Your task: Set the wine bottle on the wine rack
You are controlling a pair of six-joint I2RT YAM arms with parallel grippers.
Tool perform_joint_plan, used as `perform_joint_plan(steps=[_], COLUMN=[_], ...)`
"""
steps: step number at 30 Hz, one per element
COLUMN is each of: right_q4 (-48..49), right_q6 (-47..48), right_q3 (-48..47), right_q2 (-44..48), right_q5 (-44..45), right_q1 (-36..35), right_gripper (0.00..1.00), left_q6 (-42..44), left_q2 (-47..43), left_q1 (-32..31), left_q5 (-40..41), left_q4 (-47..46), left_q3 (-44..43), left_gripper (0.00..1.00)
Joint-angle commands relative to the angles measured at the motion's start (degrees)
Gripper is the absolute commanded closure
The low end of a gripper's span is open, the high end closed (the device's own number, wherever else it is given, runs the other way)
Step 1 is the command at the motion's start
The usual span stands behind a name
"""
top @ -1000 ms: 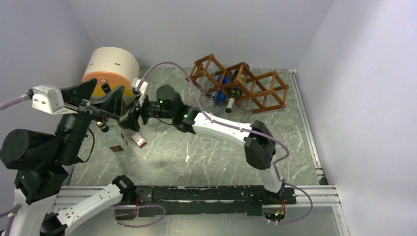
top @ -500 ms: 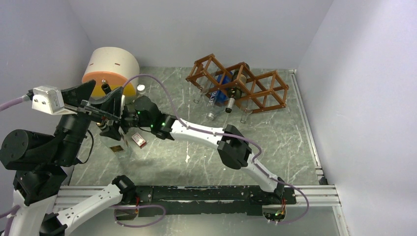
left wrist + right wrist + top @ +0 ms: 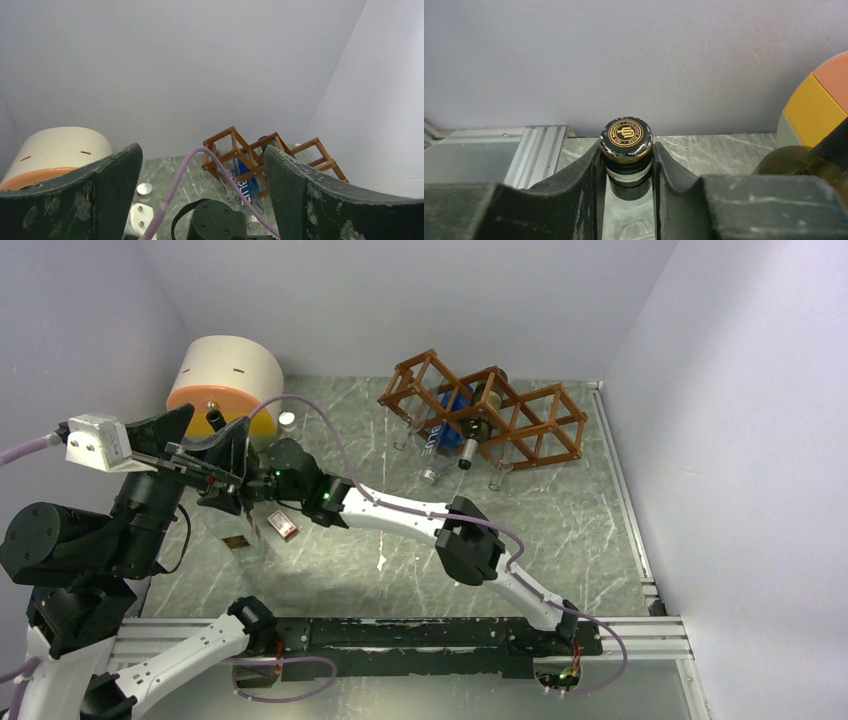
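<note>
Right wrist: wine bottle [image 3: 626, 145] neck clamped between the fingers [image 3: 576, 185].

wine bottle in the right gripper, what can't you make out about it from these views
- Right wrist: the right gripper is shut on the wine bottle. Its fingers hide part of what is below the neck, and the ring of lettering on the cap is too small to read.
- Top external: the gripper covers the neck, and the gold label is too small to read.
- Left wrist: the bottle does not show at all.

Probably a robotics lab; bare walls [image 3: 420, 300] box in a marbled table [image 3: 600, 515]; cabled robot arm [image 3: 400, 512]; aluminium rails [image 3: 650, 632].
</note>
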State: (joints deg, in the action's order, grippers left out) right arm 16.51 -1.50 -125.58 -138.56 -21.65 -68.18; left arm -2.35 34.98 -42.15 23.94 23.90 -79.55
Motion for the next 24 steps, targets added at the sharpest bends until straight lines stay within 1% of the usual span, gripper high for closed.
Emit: perform_joint_plan(steps=[1,4,8,12,17,21,24], right_q4=[4.7,8.4,16.1,18.5,17.7,14.9,12.2], right_q6=[1.4,2.2,3.0,3.3,3.6,4.5,5.0], right_q3=[5.2,12.3,26.6,35.4,43.4,51.6,57.0], right_q2=[5.7,11.0,20.7,29.3,38.1,46.9,53.4], right_q5=[2.7,4.7,6.3,7.9,11.3,16.7,22.1], right_q1=[-0.9,-0.9,-0.9,-0.7,-0.6,-0.3,0.0], right_gripper=[0.79,0.82,0.84,0.86,0.89,0.92,0.94], left_q6=[-0.1,-0.1,0.0,0.1,-0.2,0.1,0.6], left_q2=[-0.4,-0.4,-0.6,-1.2,-1.1,-0.9,-2.0], left_q1=[-0.1,-0.1,-0.1,-0.1,-0.1,-0.1,-0.1], left_q5=[1.2,1.2,2.0,2.5,2.7,5.2,5.5], left_q4=[0.6,0.6,1.1,0.4,0.1,1.6,0.8], left_q3=[-0.6,-0.5,-0.7,0.2,1.5,1.4,4.0], left_gripper=[0.05,0.05,0.05,0.05,0.05,0.05,0.05])
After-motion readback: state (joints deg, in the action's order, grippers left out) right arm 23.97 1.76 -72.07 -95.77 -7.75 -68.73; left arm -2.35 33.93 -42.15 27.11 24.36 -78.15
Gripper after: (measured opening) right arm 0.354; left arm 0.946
